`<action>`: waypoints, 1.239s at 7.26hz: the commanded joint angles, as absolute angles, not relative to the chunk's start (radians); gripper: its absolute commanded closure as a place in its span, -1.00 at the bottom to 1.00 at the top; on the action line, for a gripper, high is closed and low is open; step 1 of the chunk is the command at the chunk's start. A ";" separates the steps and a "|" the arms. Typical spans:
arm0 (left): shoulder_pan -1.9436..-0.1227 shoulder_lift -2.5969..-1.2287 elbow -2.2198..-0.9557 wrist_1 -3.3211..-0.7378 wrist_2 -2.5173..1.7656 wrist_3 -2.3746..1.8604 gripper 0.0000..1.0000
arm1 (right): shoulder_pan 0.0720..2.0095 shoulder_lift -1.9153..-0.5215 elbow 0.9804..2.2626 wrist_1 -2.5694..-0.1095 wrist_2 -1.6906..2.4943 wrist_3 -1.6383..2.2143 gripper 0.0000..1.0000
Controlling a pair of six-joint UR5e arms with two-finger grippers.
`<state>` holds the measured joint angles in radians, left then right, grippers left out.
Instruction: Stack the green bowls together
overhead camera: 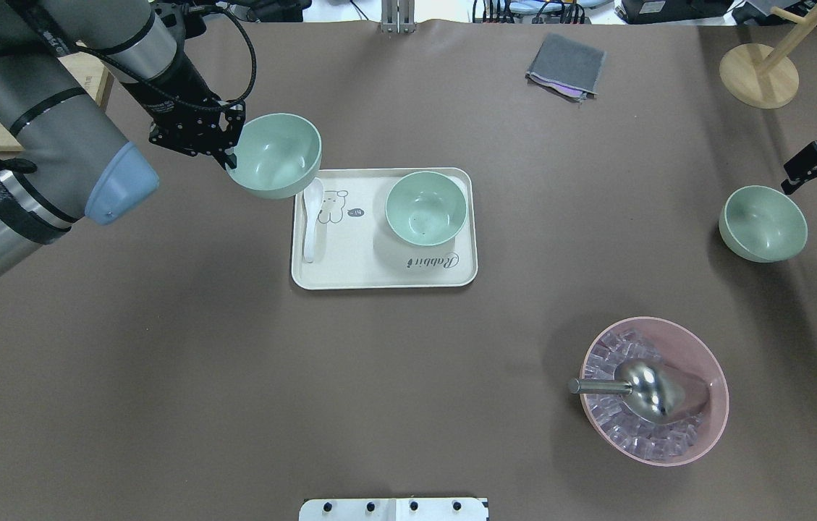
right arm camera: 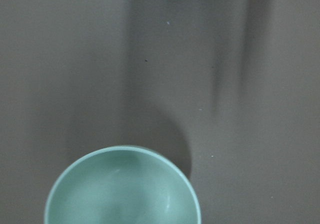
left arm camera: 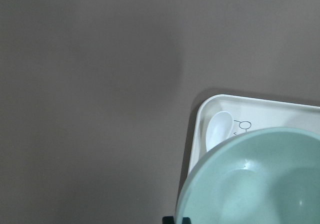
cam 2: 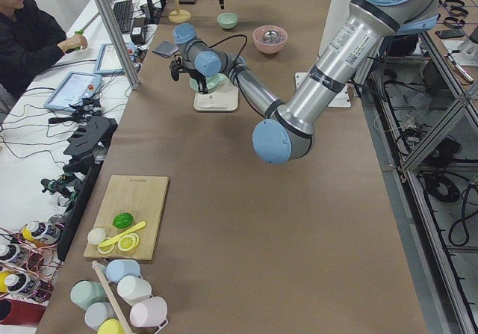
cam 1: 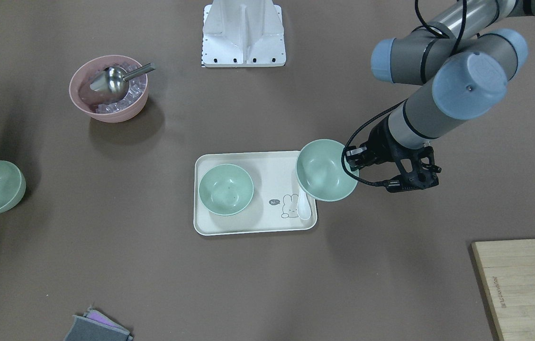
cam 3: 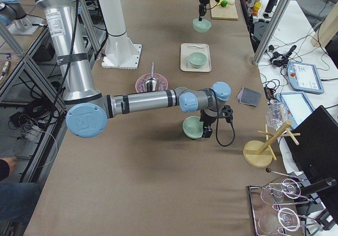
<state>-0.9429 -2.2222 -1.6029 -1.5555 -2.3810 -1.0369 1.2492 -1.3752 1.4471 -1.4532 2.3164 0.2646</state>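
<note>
My left gripper (overhead camera: 231,154) is shut on the rim of a pale green bowl (overhead camera: 276,155) and holds it in the air over the left end of the cream tray (overhead camera: 379,282). The bowl also shows in the front view (cam 1: 326,169) and the left wrist view (left arm camera: 260,184). A second green bowl (overhead camera: 426,208) stands upright on the tray. My right gripper (overhead camera: 793,184) is above the third green bowl (overhead camera: 763,223), which stands on the table and shows in the right wrist view (right arm camera: 122,189). It is wide open and does not hold that bowl.
A white spoon (overhead camera: 312,224) lies on the tray under the held bowl. A pink bowl (overhead camera: 654,391) with ice and a metal scoop stands near the robot's right. A grey cloth (overhead camera: 566,65), a wooden stand (overhead camera: 759,76) and a cutting board (cam 1: 518,284) sit at the table's far side.
</note>
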 commanded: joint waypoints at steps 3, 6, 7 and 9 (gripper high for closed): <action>-0.934 -2.229 -1.605 -1.557 -2.381 -1.045 1.00 | 1.232 -1.390 1.335 -1.296 2.330 0.302 -0.59; -0.934 -2.227 -1.608 -1.557 -2.381 -1.045 1.00 | 1.209 -1.394 1.339 -1.293 2.330 0.302 0.30; -0.934 -2.227 -1.609 -1.557 -2.381 -1.043 1.00 | 1.203 -1.394 1.347 -1.292 2.330 0.313 0.94; -0.934 -2.226 -1.608 -1.557 -2.381 -1.045 1.00 | 1.200 -1.393 1.383 -1.295 2.353 0.319 1.00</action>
